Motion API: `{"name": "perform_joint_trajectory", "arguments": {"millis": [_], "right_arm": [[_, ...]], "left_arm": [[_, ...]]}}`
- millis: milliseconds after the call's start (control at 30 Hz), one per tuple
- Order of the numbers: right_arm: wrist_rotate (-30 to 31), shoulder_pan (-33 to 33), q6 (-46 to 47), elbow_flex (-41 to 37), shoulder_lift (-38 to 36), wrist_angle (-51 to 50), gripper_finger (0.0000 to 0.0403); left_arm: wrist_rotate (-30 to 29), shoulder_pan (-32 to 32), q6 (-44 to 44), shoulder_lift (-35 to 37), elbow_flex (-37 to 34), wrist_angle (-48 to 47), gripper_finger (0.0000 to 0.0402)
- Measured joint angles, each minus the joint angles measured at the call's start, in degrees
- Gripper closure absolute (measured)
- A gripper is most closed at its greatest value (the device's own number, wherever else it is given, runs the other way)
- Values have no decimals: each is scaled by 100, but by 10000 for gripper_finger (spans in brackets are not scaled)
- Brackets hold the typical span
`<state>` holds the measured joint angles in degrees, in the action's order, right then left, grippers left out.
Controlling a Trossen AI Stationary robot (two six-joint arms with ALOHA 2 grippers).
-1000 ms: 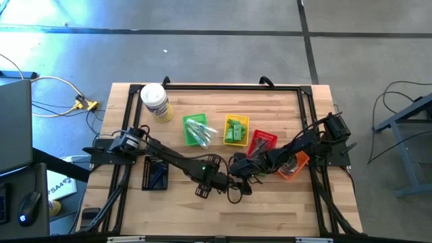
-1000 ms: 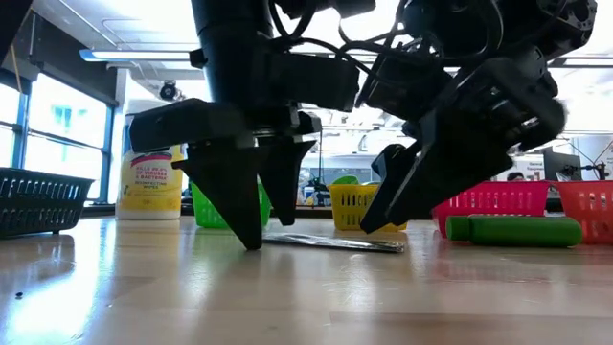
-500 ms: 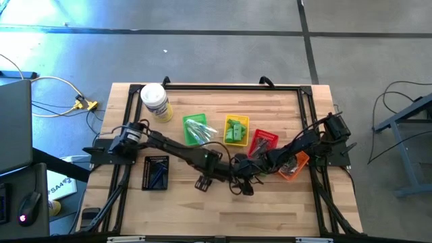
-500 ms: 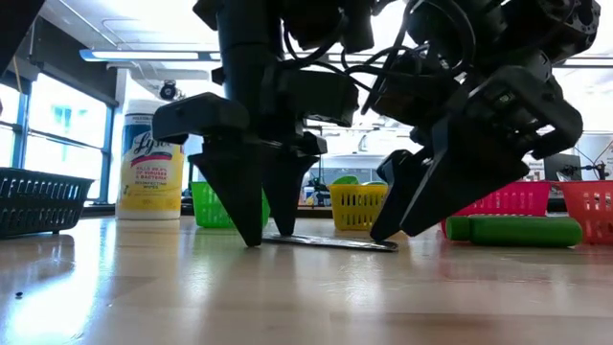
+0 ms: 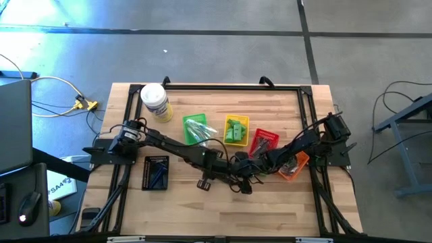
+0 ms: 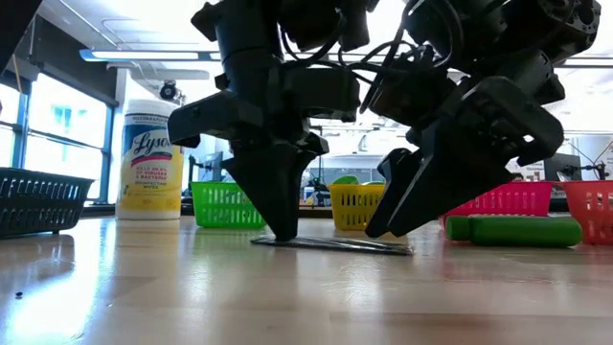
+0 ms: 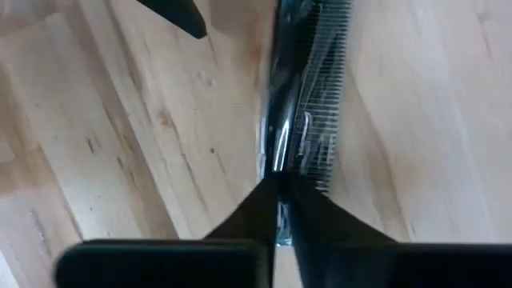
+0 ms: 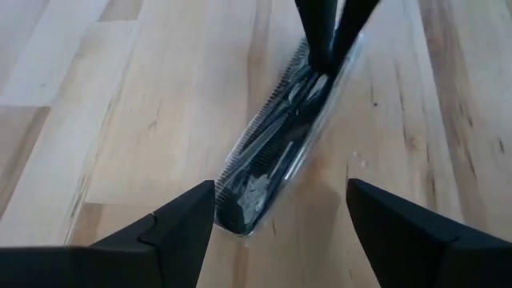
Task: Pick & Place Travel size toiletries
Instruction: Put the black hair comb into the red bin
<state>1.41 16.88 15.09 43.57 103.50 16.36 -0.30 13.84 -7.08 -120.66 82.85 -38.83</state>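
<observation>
The left gripper (image 6: pixel 284 233), spread wide a second ago, has now pinched shut on the wrapped comb (image 8: pixel 276 144) lying mid-table near the front edge. The right gripper (image 8: pixel 280 212) stays wide beside it. The green basket (image 5: pixel 195 129) holds clear packets (image 5: pixel 200 131); the yellow basket (image 5: pixel 236 130), green bottles (image 5: pixel 234 132).
</observation>
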Motion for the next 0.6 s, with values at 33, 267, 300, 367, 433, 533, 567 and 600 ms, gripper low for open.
{"name": "perform_joint_trajectory", "arguments": {"millis": [33,267,300,367,433,533,567,600], "right_arm": [[1,0,17,0,0,-9,126],[-18,81,28,0,0,-15,112],[-26,81,19,0,0,-11,111],[-42,78,15,0,0,-1,112],[-41,76,15,0,0,7,112],[-43,76,13,0,0,9,113],[-42,76,13,0,0,11,113],[-39,76,10,0,0,11,113]], "left_arm": [[-6,-2,32,0,-34,30,388],[-667,63,431,-5,-18,0,400],[-786,83,437,29,9,-27,401],[-916,163,434,72,71,-82,401],[-1068,214,412,66,197,-164,401],[-1484,358,424,43,453,-565,401],[-1587,403,422,37,504,-690,401],[-1648,437,423,34,543,-735,401]]}}
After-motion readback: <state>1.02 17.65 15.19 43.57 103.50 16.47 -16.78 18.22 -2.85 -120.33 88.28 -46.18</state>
